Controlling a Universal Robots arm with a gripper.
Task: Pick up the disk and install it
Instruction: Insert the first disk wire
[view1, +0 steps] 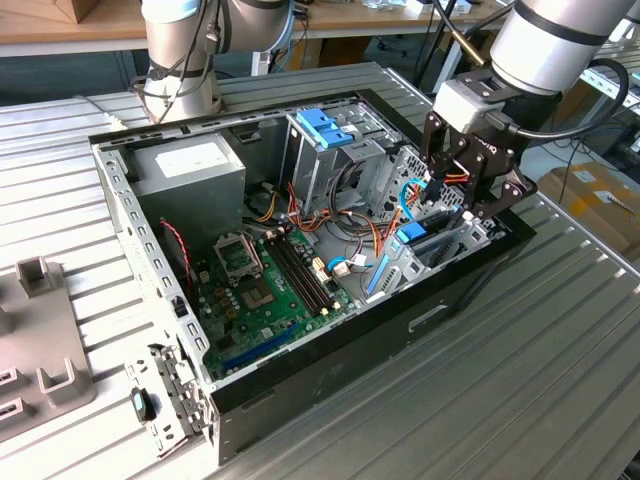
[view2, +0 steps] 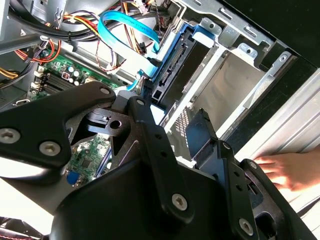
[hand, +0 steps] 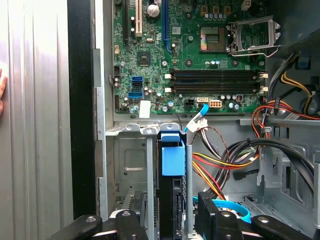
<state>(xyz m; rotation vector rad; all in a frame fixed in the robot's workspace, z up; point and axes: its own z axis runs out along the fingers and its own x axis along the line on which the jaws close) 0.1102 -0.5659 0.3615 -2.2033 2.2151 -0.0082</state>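
Metal bay (hand: 131, 165) holding disk (hand: 173, 161), tool (view1: 468, 200) above

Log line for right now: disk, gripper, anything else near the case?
flat hard disk in blue plastic carrier: on edge in metal drive bay | gripper: open, straddling disk | person's hand: on ribbed metal table

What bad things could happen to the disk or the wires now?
The disk stands on edge in a narrow metal bay, between the gripper's open fingers; a tilt might jam it. The blue cable and coloured wires lie close to one finger and could snag. A person's hand rests on the table beside the case, not far from the gripper, and might get bumped.
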